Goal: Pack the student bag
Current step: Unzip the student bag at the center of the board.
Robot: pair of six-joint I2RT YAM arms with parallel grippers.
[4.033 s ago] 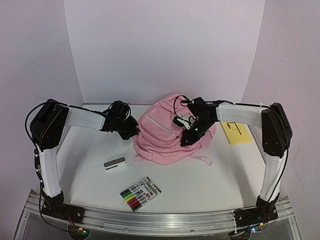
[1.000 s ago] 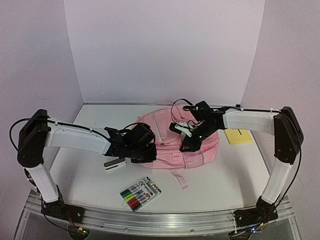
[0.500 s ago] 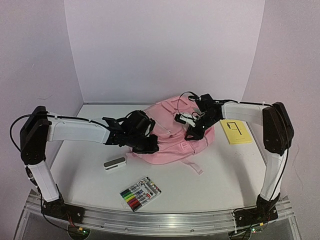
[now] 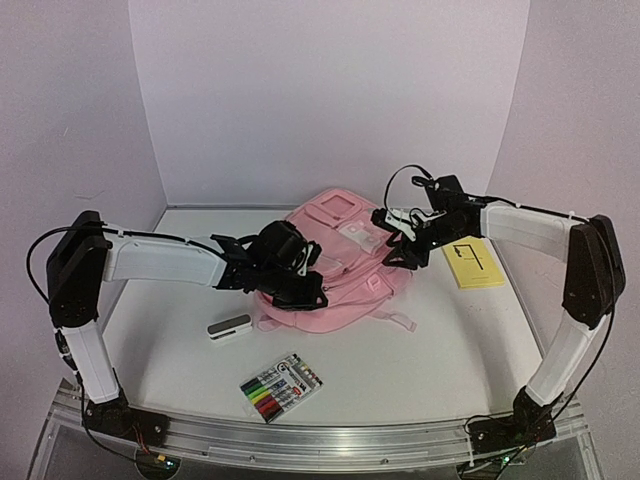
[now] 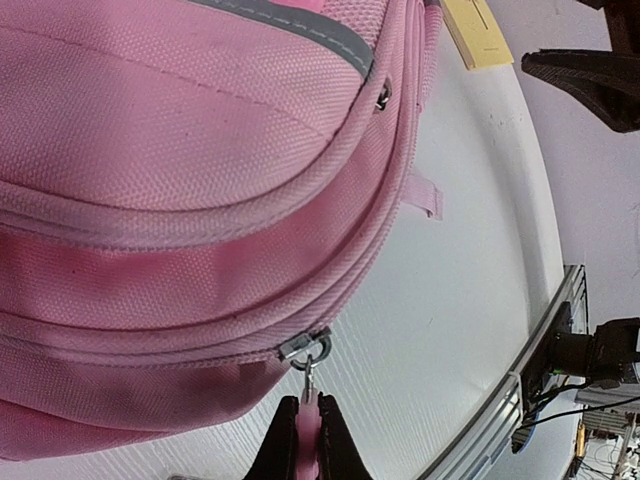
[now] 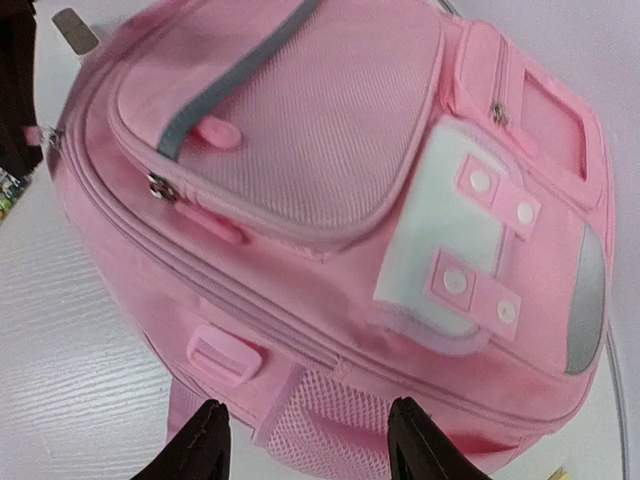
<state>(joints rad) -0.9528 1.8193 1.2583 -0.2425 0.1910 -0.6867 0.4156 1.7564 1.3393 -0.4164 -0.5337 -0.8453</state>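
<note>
The student bag (image 4: pixel 345 270), a pink backpack, lies in the middle of the table with its front pockets and white patches facing up. At the bag's near-left edge my left gripper (image 4: pixel 305 292) is shut on a pink zipper pull (image 5: pixel 309 428). The pull hangs from a metal slider (image 5: pixel 305 347) on the bag (image 5: pixel 180 150), and my left gripper (image 5: pixel 309 408) pinches it. My right gripper (image 4: pixel 397 250) hovers over the bag's right side. In the right wrist view it (image 6: pixel 310 418) stands open above the bag (image 6: pixel 300 150), near a mesh side pocket (image 6: pixel 335 435), holding nothing.
A pack of coloured markers (image 4: pixel 281 387) lies near the front edge. A small white and grey case (image 4: pixel 230 327) sits left of the bag. A yellow notepad (image 4: pixel 472 263) lies at the right, under the right arm. A pink strap (image 4: pixel 398 320) trails from the bag.
My right gripper has opened and risen above the bag. The bag has settled flatter with its front up. The left gripper has closed on the zipper pull.
</note>
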